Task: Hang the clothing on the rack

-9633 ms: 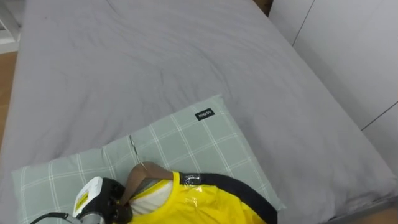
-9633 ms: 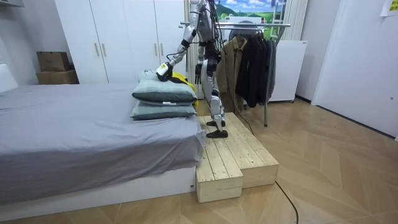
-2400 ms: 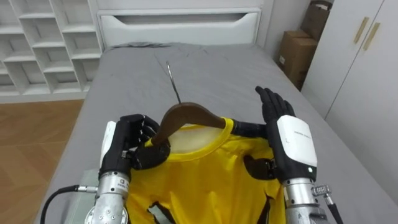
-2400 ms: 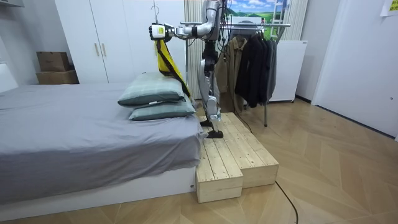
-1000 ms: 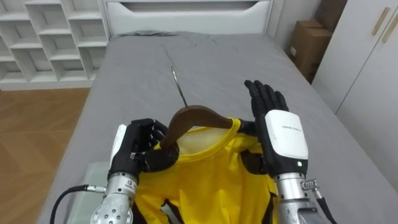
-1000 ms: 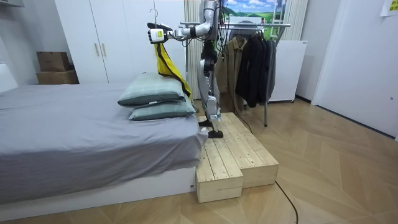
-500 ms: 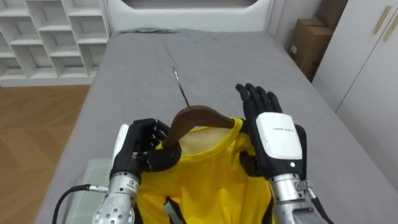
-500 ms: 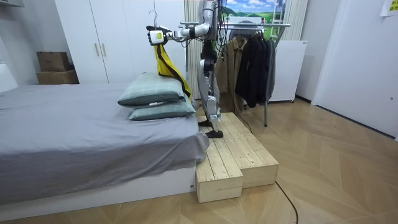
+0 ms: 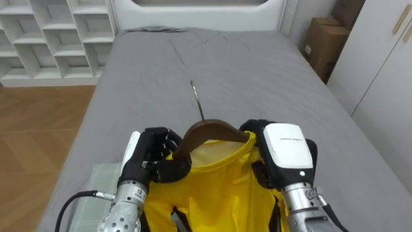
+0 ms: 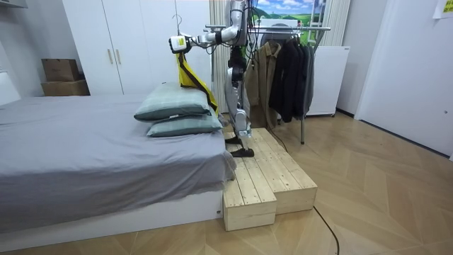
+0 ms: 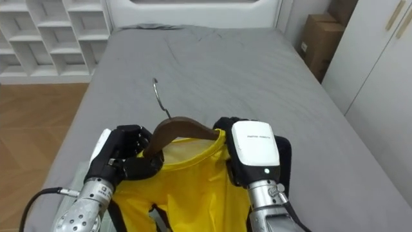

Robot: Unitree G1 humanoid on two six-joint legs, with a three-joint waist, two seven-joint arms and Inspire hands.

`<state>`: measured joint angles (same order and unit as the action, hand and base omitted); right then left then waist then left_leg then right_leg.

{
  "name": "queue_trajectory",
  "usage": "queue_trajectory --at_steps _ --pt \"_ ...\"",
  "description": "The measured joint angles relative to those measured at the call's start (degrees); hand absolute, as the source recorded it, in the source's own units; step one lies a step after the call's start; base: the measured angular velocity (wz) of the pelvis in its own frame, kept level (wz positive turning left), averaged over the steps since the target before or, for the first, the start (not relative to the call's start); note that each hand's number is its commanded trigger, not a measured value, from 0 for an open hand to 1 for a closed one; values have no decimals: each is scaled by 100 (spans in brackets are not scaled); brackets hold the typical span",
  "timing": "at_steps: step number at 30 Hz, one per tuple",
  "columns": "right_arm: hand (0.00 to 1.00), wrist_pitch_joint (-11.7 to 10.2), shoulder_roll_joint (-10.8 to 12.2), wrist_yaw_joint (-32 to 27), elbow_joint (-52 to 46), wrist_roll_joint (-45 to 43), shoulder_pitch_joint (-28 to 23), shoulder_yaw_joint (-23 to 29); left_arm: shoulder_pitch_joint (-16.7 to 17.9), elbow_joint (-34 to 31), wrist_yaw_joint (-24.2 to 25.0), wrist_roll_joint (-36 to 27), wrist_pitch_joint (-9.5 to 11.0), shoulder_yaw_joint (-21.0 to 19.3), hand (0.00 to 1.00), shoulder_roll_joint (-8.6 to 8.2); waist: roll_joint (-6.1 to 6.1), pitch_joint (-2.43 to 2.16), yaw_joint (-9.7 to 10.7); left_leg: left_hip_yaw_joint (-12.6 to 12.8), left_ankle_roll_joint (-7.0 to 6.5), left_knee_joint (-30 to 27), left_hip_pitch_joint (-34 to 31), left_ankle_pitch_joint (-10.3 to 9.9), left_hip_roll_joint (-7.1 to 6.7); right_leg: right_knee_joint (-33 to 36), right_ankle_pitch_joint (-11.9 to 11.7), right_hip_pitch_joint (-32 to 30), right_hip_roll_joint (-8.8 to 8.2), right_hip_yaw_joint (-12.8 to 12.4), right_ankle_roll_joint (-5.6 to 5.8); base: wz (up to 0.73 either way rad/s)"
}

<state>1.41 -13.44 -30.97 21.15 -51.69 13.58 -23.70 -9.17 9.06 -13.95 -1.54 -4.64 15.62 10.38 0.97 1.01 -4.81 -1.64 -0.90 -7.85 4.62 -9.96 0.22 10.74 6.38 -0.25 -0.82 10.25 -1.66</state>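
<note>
Evidently the left hand (image 9: 151, 158) and right hand (image 9: 283, 151) each clutched an end of the wooden hanger (image 9: 206, 129); any tilt might have slid the yellow shirt (image 9: 212, 190) off.

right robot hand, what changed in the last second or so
The right robot hand, open a second ago, has curled its fingers over the right end of the hanger in the yellow shirt. The left robot hand still grips the left end.
</note>
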Motion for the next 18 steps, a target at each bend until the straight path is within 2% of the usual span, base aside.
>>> queue_trajectory --at_steps 5,18 --pt "100 67 -6 61 10 -30 1 24 0 3 -2 0 -13 11 100 15 -37 -23 2 -6 1 -27 2 0 0 17 -2 13 -1 9 -3 0" --pt "100 8 -31 125 9 -58 0 22 -113 151 -33 -5 -12 10 100 49 -42 -28 39 -5 1 -63 -1 1 -3 19 -4 25 -5 11 -7 0"
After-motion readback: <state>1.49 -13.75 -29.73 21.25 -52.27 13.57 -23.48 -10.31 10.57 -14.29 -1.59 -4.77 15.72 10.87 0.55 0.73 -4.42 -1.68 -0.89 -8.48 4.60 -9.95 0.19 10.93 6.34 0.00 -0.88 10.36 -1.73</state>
